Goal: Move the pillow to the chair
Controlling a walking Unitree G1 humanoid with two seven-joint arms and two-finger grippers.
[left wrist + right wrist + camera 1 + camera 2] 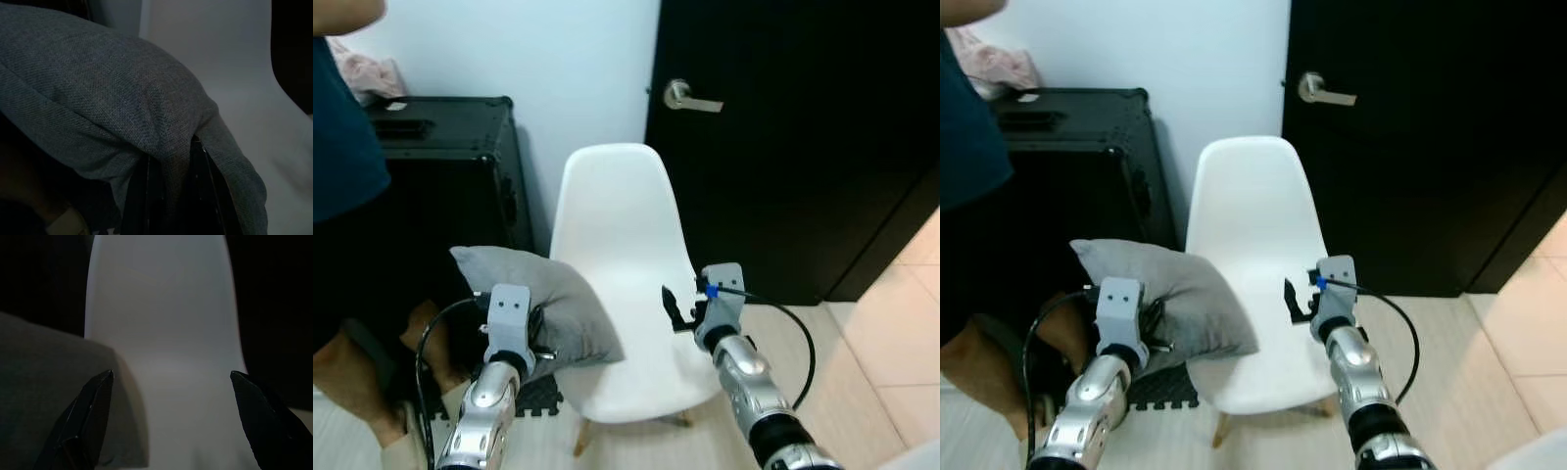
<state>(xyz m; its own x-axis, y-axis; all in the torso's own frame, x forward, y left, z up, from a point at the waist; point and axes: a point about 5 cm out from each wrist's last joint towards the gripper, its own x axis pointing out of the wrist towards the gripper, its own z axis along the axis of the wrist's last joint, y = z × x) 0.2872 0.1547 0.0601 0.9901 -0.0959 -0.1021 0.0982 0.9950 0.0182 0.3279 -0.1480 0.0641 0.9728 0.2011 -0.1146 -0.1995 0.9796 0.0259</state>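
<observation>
While the left gripper [168, 191] is clenching a fold of the grey pillow [548, 304] between its black fingers [139, 196], the pillow is hanging over the left edge of the white chair [626, 255], with one corner reaching over the seat and the rest sticking out past the chair's side. The right gripper [171, 421] is hovering over the right part of the seat, its fingers [85, 416] spread wide with nothing between them, and the pillow's edge is lying just beside the one nearer the pillow. A black case [440, 166] is standing against the white wall to the left of the chair, and a black door [783, 147] with a metal handle [690, 98] is standing behind it. A person in a dark blue shirt [342, 137] is standing at the far left.
</observation>
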